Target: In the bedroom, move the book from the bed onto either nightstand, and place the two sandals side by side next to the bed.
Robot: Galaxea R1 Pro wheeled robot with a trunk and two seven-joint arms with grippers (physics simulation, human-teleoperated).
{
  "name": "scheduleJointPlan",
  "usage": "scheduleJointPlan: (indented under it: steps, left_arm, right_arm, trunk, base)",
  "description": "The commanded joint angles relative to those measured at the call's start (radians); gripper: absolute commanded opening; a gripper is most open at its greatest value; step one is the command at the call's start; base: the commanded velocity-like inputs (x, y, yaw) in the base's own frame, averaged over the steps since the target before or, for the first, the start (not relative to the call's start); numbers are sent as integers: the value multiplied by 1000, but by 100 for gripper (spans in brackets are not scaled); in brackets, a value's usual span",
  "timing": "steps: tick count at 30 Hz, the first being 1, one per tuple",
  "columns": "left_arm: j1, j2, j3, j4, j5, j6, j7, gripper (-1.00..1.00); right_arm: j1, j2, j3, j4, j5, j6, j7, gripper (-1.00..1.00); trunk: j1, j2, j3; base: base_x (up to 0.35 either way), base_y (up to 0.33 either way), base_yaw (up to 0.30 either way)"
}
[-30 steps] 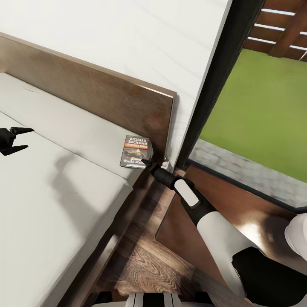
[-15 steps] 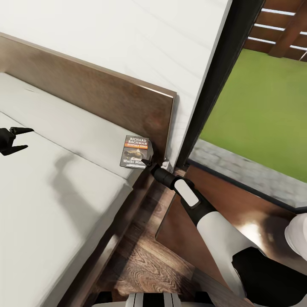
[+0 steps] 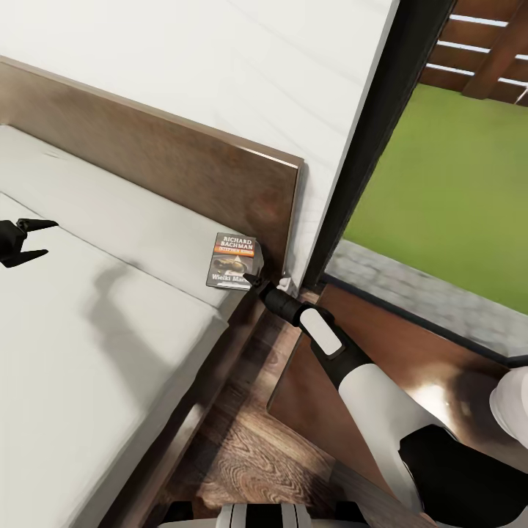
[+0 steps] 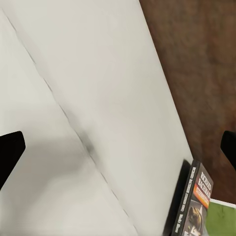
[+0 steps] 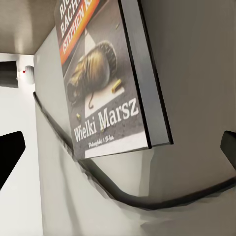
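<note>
The book (image 3: 233, 261) lies flat on the bed's grey mattress (image 3: 110, 323), in the corner by the dark wooden headboard (image 3: 183, 169). My right gripper (image 3: 254, 279) is at the book's near right corner. In the right wrist view the gripper (image 5: 118, 152) is open, and the book's cover (image 5: 105, 83) with "Wielki Marsz" sits just ahead of the spread fingertips. My left gripper (image 3: 22, 242) hovers open over the mattress far to the left. From the left wrist view the book (image 4: 193, 206) appears edge-on. The sandals are out of view.
The glossy dark-brown nightstand (image 3: 433, 359) stands beside the bed under my right arm. A strip of wood-plank floor (image 3: 249, 447) runs between it and the bed frame. Behind it, a black-framed window (image 3: 381, 132) shows grass.
</note>
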State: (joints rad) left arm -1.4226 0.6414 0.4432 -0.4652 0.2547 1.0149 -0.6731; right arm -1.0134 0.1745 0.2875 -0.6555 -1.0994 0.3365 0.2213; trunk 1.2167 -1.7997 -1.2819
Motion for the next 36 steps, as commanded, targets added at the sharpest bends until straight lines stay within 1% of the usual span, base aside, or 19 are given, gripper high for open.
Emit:
scheduleJointPlan:
  steps: [1, 36]
  left_arm:
    - [-1, 0, 5, 0, -7, 4, -6, 100]
    - [-1, 2, 5, -6, -9, 3, -5, 100]
  right_arm:
    - [-1, 0, 0, 0, -5, 3, 1, 100]
    - [-1, 0, 1, 0, -5, 3, 1, 100]
  trunk:
    - [0, 0, 0]
    - [0, 0, 0]
  base:
    - [0, 0, 0]
    - [0, 0, 0]
